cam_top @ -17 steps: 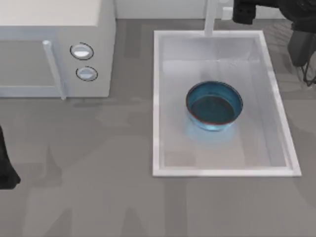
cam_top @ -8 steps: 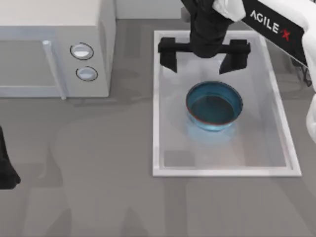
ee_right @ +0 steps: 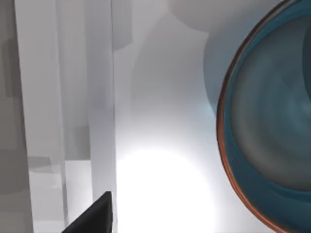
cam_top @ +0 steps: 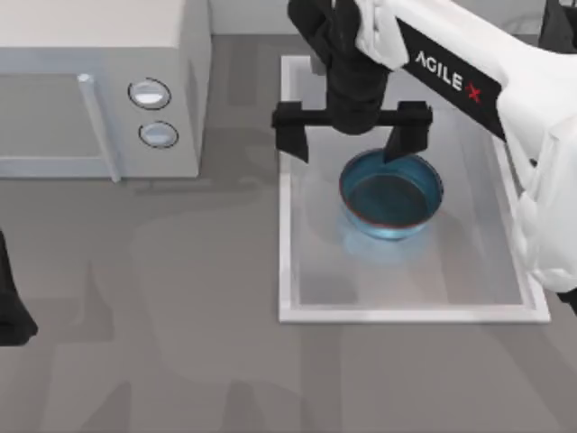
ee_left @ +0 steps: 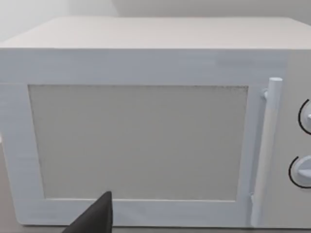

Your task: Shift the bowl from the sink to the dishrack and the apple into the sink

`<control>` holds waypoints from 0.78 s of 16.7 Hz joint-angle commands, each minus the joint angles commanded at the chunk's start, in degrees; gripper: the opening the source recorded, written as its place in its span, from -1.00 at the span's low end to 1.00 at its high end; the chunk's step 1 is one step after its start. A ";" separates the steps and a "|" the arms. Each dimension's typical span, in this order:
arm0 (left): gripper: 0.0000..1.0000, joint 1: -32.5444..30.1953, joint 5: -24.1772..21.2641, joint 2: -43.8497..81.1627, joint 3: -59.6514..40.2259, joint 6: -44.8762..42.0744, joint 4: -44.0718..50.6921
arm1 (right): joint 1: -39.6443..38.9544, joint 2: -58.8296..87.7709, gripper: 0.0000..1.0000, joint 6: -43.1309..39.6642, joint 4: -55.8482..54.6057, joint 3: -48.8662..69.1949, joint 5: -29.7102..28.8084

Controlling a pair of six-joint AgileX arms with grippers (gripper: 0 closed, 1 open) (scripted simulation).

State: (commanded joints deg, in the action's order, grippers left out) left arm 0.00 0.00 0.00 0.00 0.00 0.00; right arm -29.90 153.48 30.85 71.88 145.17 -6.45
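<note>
The glossy blue bowl [cam_top: 390, 194] with its reddish rim rests in the white sink [cam_top: 406, 314], a little behind the basin's middle. My right gripper [cam_top: 350, 135] hangs open over the bowl's far-left side. One fingertip [cam_top: 406, 137] is at the bowl's back rim and the other is over the sink's left rim. In the right wrist view the bowl [ee_right: 272, 131] curves close beside the sink wall [ee_right: 99, 97]. The apple and the dishrack are out of view. My left arm [cam_top: 9, 307] stays parked at the table's left edge.
A white microwave [cam_top: 90, 90] with two round knobs stands at the back left, and its door [ee_left: 138, 141] faces the left wrist camera. Bare grey tabletop [cam_top: 180, 361] lies in front of it and of the sink.
My right arm swung in from the back right and moved forward and left over the sink. Its open gripper now reaches the bowl's back rim. The bowl and left arm stayed put.
</note>
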 joint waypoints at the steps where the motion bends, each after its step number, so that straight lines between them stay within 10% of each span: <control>1: 1.00 0.00 0.00 0.00 0.00 0.00 0.00 | 0.00 0.00 1.00 0.00 0.00 0.00 0.00; 13: 1.00 0.00 0.00 0.00 0.00 0.00 0.00 | 1.08 10.49 1.00 -1.04 -12.13 -1.54 0.02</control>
State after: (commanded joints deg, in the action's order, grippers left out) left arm 0.00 0.00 0.00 0.00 0.00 0.00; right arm -28.82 163.96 29.81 59.74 143.63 -6.43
